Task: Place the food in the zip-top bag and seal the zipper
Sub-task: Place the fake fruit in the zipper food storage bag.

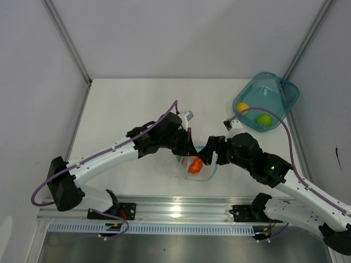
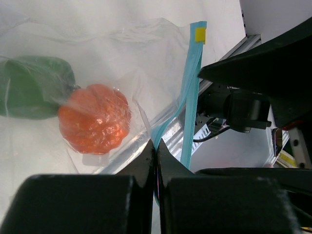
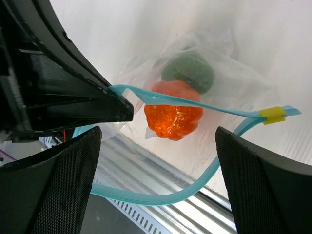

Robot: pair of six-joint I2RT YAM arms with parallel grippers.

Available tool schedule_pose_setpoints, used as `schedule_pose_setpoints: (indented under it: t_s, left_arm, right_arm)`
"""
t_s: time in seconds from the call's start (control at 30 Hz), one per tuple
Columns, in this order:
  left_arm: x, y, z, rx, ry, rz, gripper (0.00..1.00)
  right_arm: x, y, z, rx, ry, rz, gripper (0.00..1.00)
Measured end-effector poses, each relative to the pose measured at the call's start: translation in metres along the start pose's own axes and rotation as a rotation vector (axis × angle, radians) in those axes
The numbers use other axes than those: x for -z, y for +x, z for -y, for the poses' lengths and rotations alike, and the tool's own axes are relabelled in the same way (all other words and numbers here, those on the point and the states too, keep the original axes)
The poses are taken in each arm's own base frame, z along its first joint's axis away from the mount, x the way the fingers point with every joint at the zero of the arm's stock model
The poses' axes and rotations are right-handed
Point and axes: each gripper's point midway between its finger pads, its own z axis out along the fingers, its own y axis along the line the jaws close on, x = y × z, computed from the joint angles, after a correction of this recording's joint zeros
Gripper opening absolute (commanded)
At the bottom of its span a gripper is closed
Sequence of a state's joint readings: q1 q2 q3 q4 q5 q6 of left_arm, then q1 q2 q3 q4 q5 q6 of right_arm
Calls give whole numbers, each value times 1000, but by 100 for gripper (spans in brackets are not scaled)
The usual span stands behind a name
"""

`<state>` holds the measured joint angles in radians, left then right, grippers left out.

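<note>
The clear zip-top bag (image 1: 200, 171) lies near the table's front edge with its mouth held open. The orange-red food (image 1: 194, 165) and the dark green food (image 3: 189, 70) are inside it; both also show in the left wrist view, orange-red (image 2: 95, 118) and dark green (image 2: 34, 87). My left gripper (image 2: 156, 148) is shut on the teal zipper (image 2: 191, 83) edge. My right gripper (image 3: 158, 134) is open and empty, with the lower zipper strip (image 3: 161, 197) running between its fingers. The yellow food (image 1: 242, 107) and the light green food (image 1: 264, 120) sit in the teal bowl.
The translucent teal bowl (image 1: 271, 90) stands at the far right by the wall. A yellow slider tab (image 3: 271, 115) sits at the zipper's end. An aluminium rail (image 1: 181, 208) runs along the near table edge. Both arms meet over the bag at the table's front middle.
</note>
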<state>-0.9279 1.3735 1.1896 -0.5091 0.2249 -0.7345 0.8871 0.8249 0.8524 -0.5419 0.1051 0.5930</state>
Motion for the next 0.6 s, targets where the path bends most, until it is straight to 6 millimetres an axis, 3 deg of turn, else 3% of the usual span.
schedule_pose_setpoints:
  t_s: [0.23, 0.6]
  left_arm:
    - [-2, 3, -2, 1, 4, -9, 1]
    - [-3, 10, -7, 2, 2, -19, 1]
  right_arm:
    - [21, -47, 8, 17, 80, 129, 99]
    - [43, -139, 77, 1, 398, 354, 98]
